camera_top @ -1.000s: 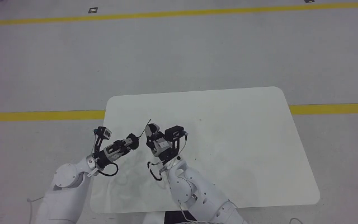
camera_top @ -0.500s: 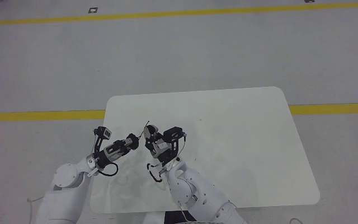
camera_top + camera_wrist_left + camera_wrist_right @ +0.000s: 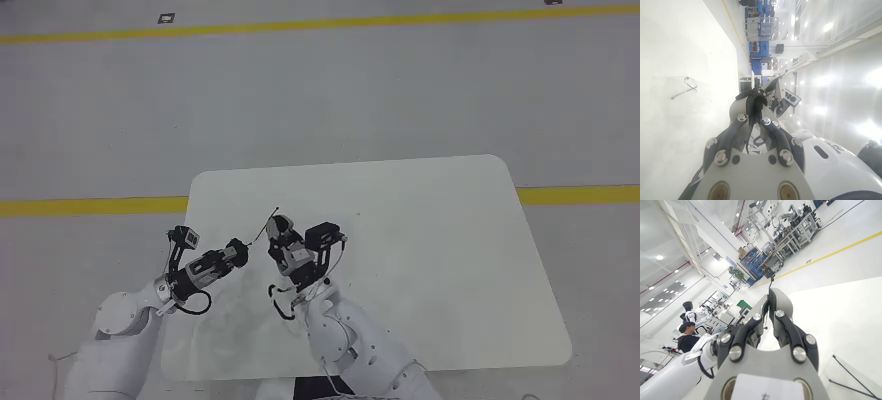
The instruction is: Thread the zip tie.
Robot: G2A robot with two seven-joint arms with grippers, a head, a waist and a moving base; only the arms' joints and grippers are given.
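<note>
**Right claw** (image 3: 769,295): you see its two fingers pressed together on a black zip tie (image 3: 770,283). A short end of the tie stands out just past the fingertips. In the top view the tie's thin strand slants away from this claw, over the white table (image 3: 450,250).

**Left claw** (image 3: 754,98): its dark pads are closed against each other. You can see that a black zip tie is pinched between them.

**Both claws:** in the top view they hang over the table's near-left part. Their tips are turned toward each other, close together but apart.

**Around the claws:** note a clear tray (image 3: 704,85) lying on the table. Spare zip ties (image 3: 849,372) lie crossed inside it, well apart from the tie held in the right claw.

**Beyond the table:** the pale floor carries a yellow line (image 3: 90,207).
</note>
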